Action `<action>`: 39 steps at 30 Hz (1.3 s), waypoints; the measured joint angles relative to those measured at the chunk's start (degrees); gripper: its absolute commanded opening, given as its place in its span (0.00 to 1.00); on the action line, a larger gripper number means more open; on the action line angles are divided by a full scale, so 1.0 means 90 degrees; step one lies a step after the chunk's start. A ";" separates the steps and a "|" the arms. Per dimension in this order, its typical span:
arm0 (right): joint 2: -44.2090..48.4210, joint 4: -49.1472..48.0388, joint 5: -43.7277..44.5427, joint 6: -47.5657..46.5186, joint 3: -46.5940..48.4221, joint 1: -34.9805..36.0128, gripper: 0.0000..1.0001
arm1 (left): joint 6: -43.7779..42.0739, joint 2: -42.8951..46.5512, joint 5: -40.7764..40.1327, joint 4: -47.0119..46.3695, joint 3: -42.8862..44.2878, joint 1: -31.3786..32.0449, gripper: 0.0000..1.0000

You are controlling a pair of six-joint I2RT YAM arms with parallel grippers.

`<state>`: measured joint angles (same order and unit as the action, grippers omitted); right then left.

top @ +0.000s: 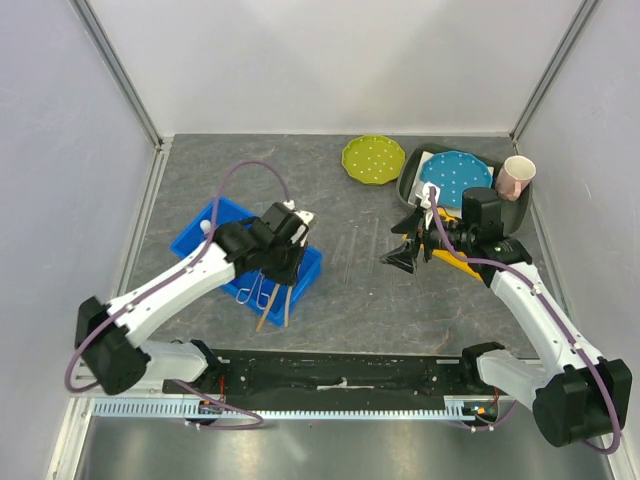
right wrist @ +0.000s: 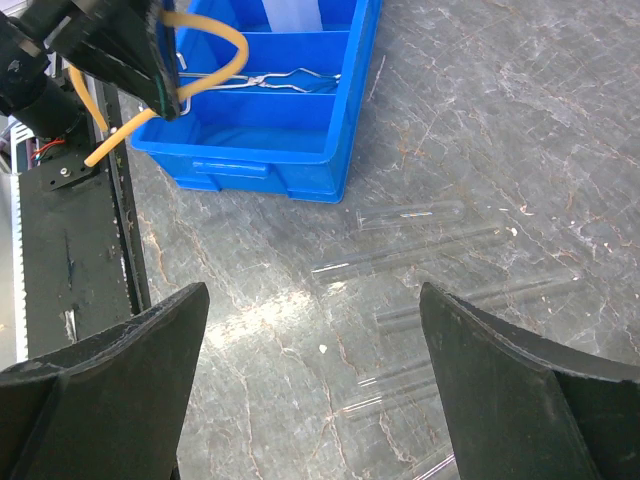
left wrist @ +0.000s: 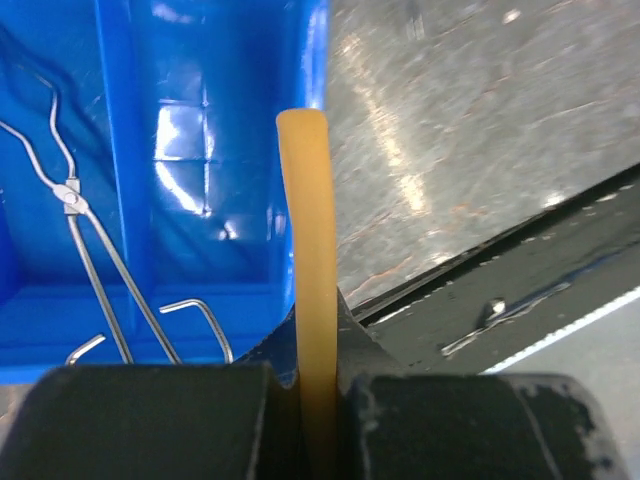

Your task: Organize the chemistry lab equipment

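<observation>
My left gripper (top: 283,262) is shut on the tan rubber tube (left wrist: 308,250), holding it over the near right corner of the blue bin (top: 205,225); the tube's ends hang past the bin's front edge (top: 268,310). Metal wire tongs (left wrist: 90,250) lie inside the bin and also show in the right wrist view (right wrist: 285,78). My right gripper (top: 400,255) is open and empty, hovering above several thin clear glass tubes (right wrist: 410,215) lying on the grey table right of the bin. The squeeze bottle and flask are not clearly visible.
A green dotted plate (top: 372,158) lies at the back. A blue dotted plate (top: 455,178) sits in a dark tray (top: 410,180) at the back right, beside a pink cup (top: 516,177). A black rail (top: 340,372) runs along the table's near edge.
</observation>
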<state>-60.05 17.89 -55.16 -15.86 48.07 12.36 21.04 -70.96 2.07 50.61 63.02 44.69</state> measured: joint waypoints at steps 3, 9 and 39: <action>0.0010 0.0007 -0.0002 -0.0080 -0.0053 -0.0066 0.93 | -0.0270 -0.0780 -0.0112 0.0389 0.0362 -0.0097 0.02; 0.0049 0.0029 -0.0002 -0.0177 -0.0085 -0.0233 0.94 | -0.0746 -0.2093 -0.0345 0.0809 0.1120 -0.0333 0.06; 0.0063 0.0318 -0.0075 -0.0418 -0.0085 -0.0359 0.94 | -0.1297 -0.3497 -0.0894 0.1469 0.2324 -0.0612 0.53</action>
<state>-59.48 20.75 -55.83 -19.62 47.31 9.13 9.37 -102.43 -5.98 63.83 83.94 39.18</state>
